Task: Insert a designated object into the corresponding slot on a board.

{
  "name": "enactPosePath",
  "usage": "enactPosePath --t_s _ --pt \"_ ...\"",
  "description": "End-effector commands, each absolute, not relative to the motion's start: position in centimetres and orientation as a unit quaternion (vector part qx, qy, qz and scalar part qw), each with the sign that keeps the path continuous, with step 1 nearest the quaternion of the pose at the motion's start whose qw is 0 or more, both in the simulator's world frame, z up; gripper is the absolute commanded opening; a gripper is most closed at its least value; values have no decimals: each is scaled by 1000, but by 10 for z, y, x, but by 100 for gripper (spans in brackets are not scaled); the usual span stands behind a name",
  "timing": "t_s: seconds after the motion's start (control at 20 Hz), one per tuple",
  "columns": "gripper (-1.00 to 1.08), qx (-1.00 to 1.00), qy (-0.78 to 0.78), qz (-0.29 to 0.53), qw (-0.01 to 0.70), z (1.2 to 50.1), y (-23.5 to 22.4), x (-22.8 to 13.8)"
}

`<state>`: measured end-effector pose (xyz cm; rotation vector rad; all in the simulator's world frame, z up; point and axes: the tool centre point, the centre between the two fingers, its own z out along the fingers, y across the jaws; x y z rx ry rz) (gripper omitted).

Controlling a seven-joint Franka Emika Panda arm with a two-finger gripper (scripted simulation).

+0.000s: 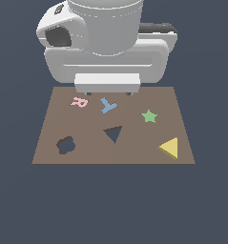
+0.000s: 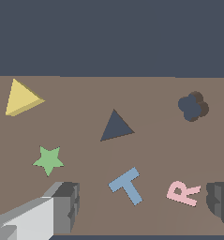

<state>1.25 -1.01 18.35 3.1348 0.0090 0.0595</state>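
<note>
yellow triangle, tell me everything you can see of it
The yellow triangle is a small flat block, plain matte yellow with darker side faces. It lies flat on the brown board, near the corner at the exterior view's lower right, apart from the green star and outside the triangular slot. Nothing grips it.

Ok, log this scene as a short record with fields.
board: brown board, flat, two dark holes
slot: triangular hole, empty
other hole: lobed hole, empty
target: yellow triangle, on the board at the exterior view's right, apart from the slot
seated pieces: green star, blue T, pink R
gripper: gripper open, holding nothing, above the T
</note>
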Motion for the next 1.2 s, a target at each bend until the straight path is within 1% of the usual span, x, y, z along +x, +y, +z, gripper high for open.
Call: enactPosePath --t_s 0.0,0.6,1.15 --pt "100 1000 3 19 3 183 -10 13" --pt "100 999 -32 18 3 175 4 11" --pt "100 992 -127 15 3 152 42 13"
